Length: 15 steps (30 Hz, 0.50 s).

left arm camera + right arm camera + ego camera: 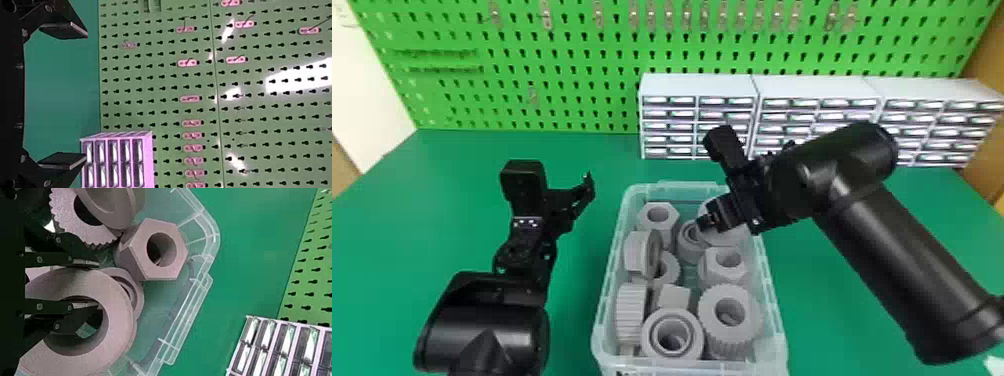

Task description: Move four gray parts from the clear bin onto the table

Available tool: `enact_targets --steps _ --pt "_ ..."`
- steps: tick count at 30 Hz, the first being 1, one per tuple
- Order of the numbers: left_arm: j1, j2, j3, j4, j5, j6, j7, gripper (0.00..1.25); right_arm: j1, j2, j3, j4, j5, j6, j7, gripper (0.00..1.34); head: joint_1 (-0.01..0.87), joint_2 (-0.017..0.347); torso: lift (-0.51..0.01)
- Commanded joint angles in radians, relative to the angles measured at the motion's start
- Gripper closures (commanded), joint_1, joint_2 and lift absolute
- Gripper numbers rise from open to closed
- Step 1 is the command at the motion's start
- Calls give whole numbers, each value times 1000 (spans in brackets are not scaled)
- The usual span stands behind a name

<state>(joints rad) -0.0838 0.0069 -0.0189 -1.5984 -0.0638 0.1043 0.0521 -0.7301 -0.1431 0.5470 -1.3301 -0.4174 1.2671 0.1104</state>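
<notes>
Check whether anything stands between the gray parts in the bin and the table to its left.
Yes. The clear bin has its left wall between the gray parts and the table. The left gripper also hovers over that side and might crowd the way.

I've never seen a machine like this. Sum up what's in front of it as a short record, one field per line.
bin: clear bin, standing on a green table
contents: gray parts, among them a hexagonal part and a toothed part
left gripper: beside the bin, fingers apart, nothing between them
right gripper: in the bin, fingers apart, on either side of the wall of a large ring
background: green pegboard, white drawer cabinets
</notes>
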Motion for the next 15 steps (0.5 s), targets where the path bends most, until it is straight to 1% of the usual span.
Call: enact_targets --steps 1,12,15 --pt "3 1 0 0 2 0 0 180 -5 0 1 -1 5 11 0 1042 693 72 -52" --pt "3 4 2 0 4 0 0 180 -17 2 11 -9 3 20 0 1046 693 72 -52" --pt "3 5 2 0 4 0 0 180 -23 2 11 -23 3 34 0 1046 693 72 -52"
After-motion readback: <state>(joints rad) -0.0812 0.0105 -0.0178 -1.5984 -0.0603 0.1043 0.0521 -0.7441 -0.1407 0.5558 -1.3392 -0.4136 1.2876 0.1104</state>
